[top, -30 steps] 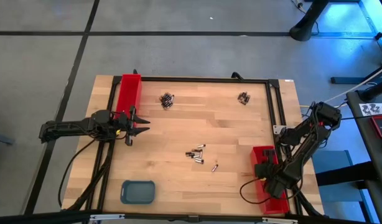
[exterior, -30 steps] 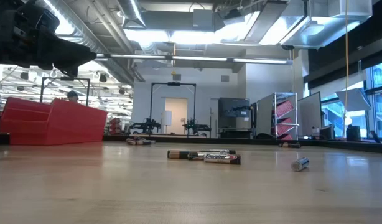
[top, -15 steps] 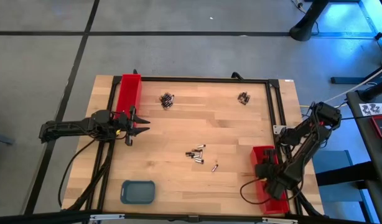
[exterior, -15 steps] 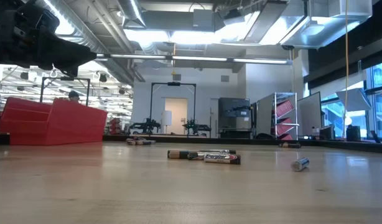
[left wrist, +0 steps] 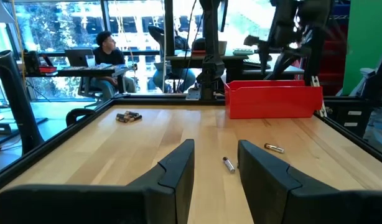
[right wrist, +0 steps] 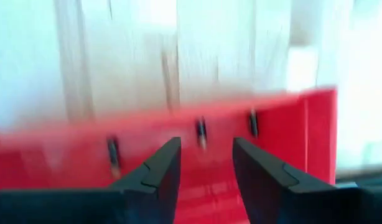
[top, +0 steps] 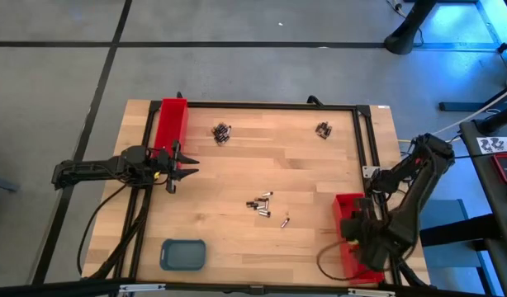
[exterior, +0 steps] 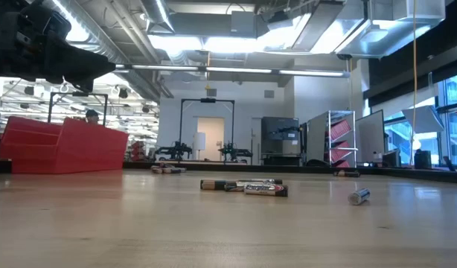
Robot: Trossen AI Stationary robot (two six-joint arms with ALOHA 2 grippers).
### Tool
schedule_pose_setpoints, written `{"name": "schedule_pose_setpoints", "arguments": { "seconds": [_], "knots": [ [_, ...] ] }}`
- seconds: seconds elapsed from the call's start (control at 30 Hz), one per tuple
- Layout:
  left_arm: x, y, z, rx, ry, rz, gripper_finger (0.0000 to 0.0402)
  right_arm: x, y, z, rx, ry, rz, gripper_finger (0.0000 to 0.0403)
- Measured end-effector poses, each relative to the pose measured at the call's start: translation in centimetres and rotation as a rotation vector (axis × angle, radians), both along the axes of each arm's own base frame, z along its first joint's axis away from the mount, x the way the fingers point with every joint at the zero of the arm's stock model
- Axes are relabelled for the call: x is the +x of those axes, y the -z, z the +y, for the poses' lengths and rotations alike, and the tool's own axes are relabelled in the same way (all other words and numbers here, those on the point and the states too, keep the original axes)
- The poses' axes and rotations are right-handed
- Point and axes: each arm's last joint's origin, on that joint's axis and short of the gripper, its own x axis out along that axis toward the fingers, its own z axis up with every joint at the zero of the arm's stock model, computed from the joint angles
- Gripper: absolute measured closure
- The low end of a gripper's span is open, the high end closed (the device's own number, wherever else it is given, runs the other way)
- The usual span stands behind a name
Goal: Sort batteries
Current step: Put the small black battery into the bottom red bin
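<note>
A wooden bench [top: 303, 165] carries two red trays: one [top: 169, 124] at the far left, one [top: 353, 235] at the near right. The left gripper [top: 184, 168] hovers beside the left tray, fingers apart, empty. The right gripper [right wrist: 202, 163], fingers parted and empty, hangs over the right tray, where three batteries [right wrist: 201, 132] lie. A blue-grey tray [top: 183, 254] sits near. Loose batteries form three clusters: centre [top: 262, 204], far left [top: 222, 132], far right [top: 323, 129]. Some legible writing shows.
</note>
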Motion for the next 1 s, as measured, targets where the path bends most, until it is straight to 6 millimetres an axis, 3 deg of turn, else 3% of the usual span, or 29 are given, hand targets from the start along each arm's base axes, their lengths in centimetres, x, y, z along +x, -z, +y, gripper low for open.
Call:
{"name": "schedule_pose_setpoints", "arguments": {
  "seconds": [0.13, 0.33, 0.53, 0.67, 0.8, 1.0],
  "knots": [
    [0.0, 0.0, 0.0, 0.000, 0.000, 0.000, 0.0288, 3.0, -0.5, -1.6, 0.051, 0.072, -0.114, 0.0306],
    [0.0, 0.0, 0.0, 0.000, 0.000, 0.000, 0.0288, 8.3, 0.7, -5.1, 0.087, 0.056, -0.210, 0.0370],
    [0.0, 0.0, 0.0, 0.000, 0.000, 0.000, 0.0288, 12.5, 1.8, -9.5, 0.135, 0.070, -0.351, 0.0399],
    [0.0, 0.0, 0.0, 0.000, 0.000, 0.000, 0.0288, 14.8, 2.2, -11.4, 0.183, 0.048, -0.493, 0.0379],
    [0.0, 0.0, 0.0, 0.000, 0.000, 0.000, 0.0288, 17.5, 3.4, -12.7, 0.185, 0.006, -0.579, 0.0331],
    [0.0, 0.0, 0.0, 0.000, 0.000, 0.000, 0.0288, 21.8, 6.8, -14.3, 0.259, -0.024, -0.549, 0.0255]
  ]
}}
